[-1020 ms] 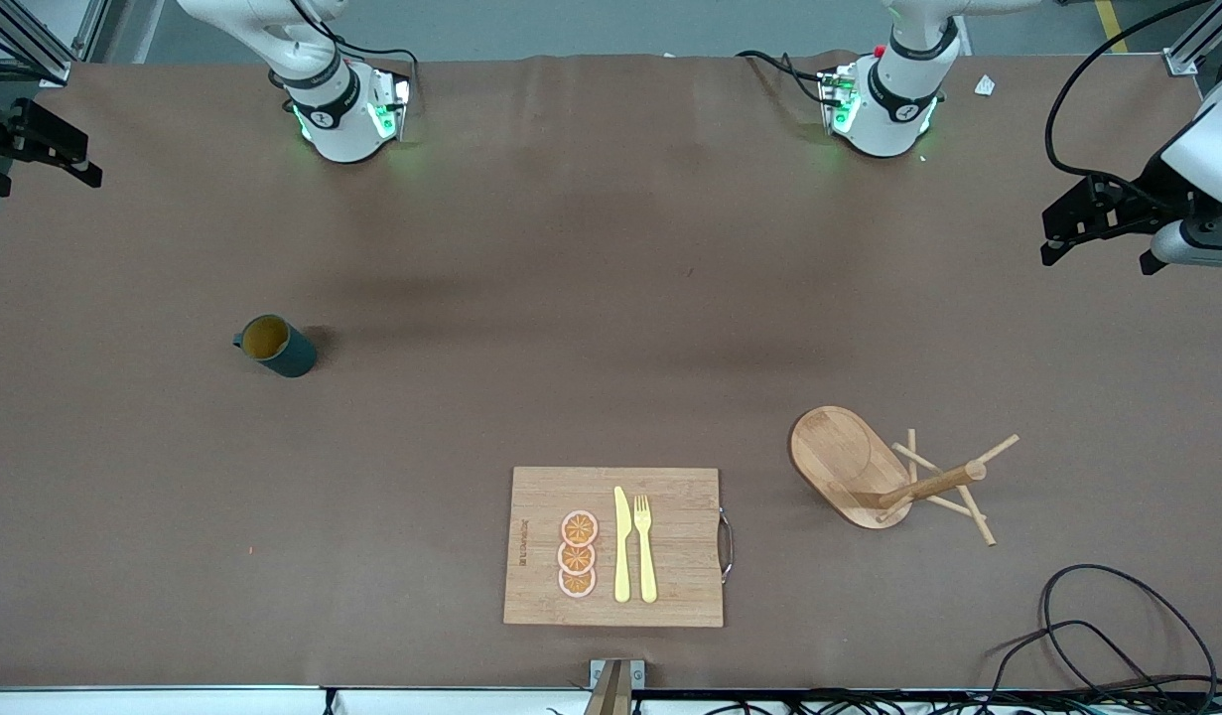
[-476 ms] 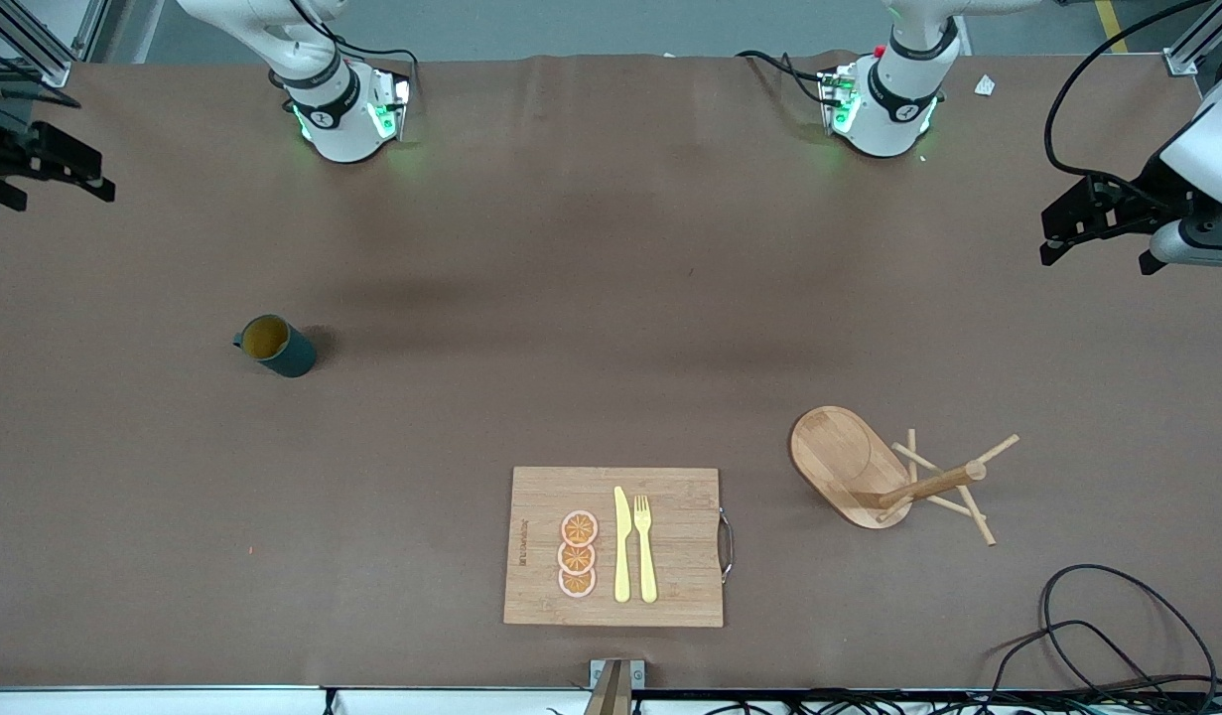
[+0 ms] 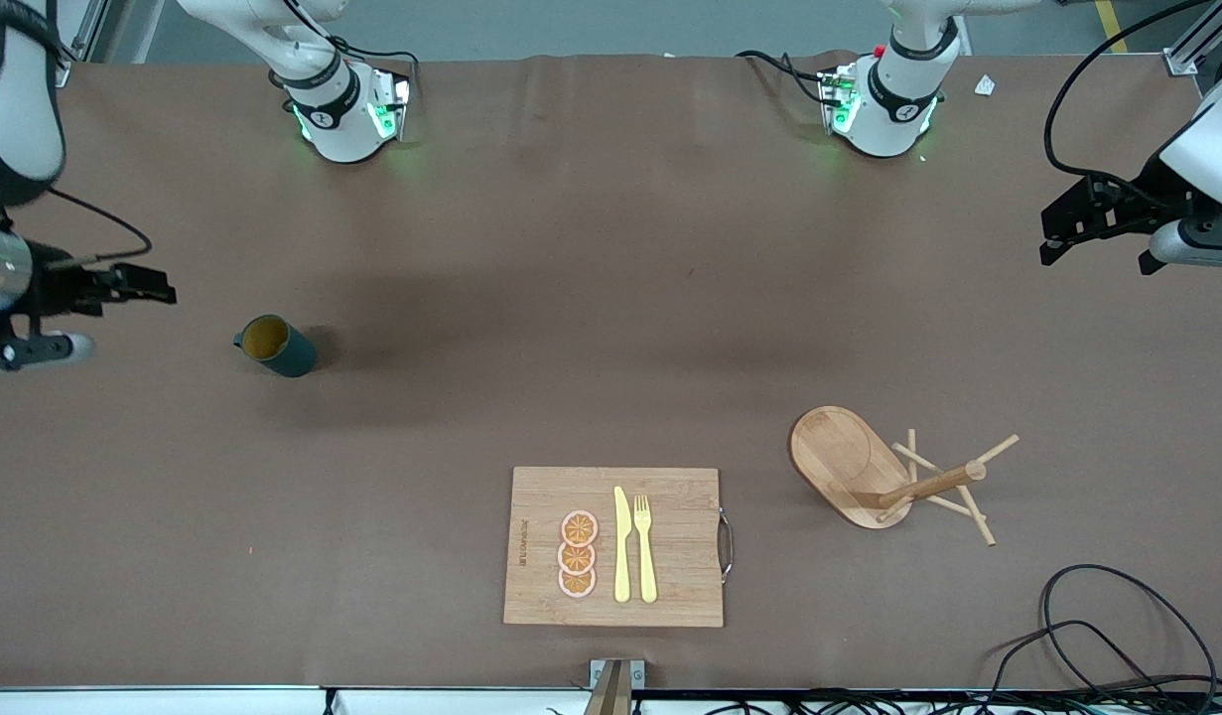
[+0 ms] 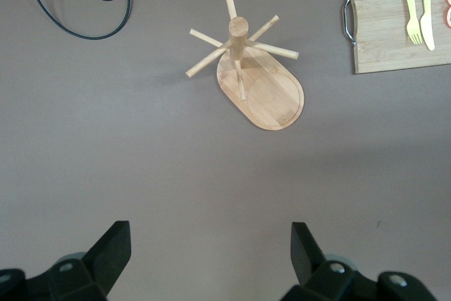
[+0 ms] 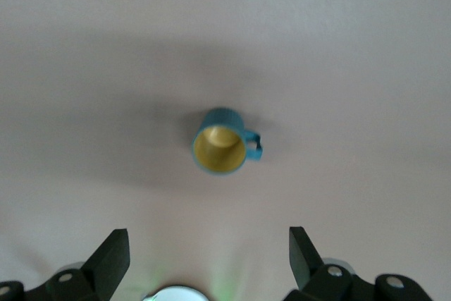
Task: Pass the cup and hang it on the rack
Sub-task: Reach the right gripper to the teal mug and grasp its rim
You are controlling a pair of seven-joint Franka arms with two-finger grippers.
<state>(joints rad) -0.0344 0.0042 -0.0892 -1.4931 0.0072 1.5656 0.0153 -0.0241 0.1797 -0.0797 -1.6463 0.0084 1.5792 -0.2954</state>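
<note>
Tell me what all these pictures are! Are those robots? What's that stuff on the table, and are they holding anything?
Yes, two robot arms bolted to a brown table. One picture looks down from a high camera facing them. The other two come from small cameras on each arm's wrist, so the black prongs at the bottom edge are that arm's own fingers.

The right end effector is open, up in the air beside a small teal cup that stands upright. The left end effector waits open over its end of the table. Neither holds anything.

A wooden rack with pegs stands toward the left arm's end. Nearest the high camera lies a cutting board with a toy knife, fork and orange slices.
</note>
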